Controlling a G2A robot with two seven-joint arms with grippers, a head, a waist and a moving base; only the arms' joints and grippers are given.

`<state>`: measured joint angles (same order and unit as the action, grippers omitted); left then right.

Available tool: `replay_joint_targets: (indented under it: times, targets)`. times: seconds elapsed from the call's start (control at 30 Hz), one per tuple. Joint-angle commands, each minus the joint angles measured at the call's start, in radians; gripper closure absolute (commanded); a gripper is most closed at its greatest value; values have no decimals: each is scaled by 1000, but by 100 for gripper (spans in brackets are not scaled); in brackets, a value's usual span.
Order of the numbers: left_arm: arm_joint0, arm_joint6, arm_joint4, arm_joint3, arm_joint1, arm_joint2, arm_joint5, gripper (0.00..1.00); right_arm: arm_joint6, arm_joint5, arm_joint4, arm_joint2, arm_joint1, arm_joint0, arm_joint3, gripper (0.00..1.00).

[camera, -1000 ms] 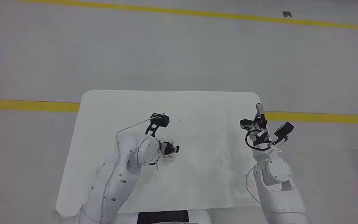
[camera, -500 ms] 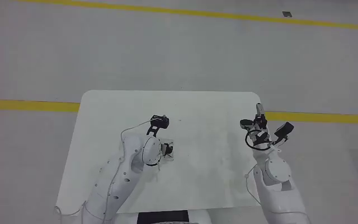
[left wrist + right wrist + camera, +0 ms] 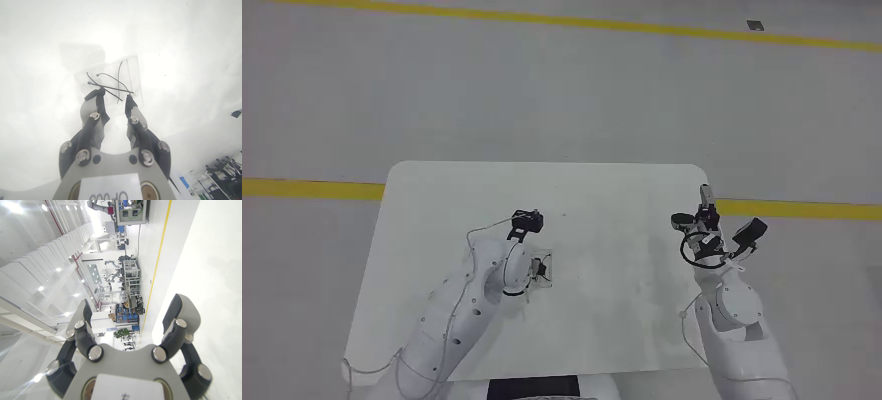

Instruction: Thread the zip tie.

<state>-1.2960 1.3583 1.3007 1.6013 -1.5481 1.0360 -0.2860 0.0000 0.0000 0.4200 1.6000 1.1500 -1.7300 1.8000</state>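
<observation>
Left wrist view: the left gripper point(image 3: 115, 94), jaws part-open and empty, sits at the edge of the clear tray point(image 3: 134, 75), where black zip ties point(image 3: 109, 87) lie crossed. The closest tie runs from one fingertip to the other, so closing would likely meet it lengthwise. The right gripper point(image 3: 130, 304), spread wide and empty, hangs well apart from the tray, so the left arm is nearer.

Clear tray point(image 3: 135, 75) rim around zip ties point(image 3: 113, 88)
</observation>
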Motion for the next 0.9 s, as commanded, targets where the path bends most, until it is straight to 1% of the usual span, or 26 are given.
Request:
replay_joint_targets:
  times: [0.0, 0.27, 0.5, 0.77, 0.87]
  targets:
    - [8, -8, -3, -18, 0, -9, -4, 77, 0, 0, 0, 0, 0, 0, 0, 0]
    - [38, -38, -4, -79, -3, -45, -33, 78, 0, 0, 0, 0, 0, 0, 0, 0]
    - [54, -68, -3, -116, -4, -68, -54, 76, 0, 0, 0, 0, 0, 0, 0, 0]
    - [63, -99, -6, -144, -7, -80, -54, 73, 0, 0, 0, 0, 0, 0, 0, 0]
    - [69, -102, -3, -156, -9, -86, -54, 74, 0, 0, 0, 0, 0, 0, 0, 0]
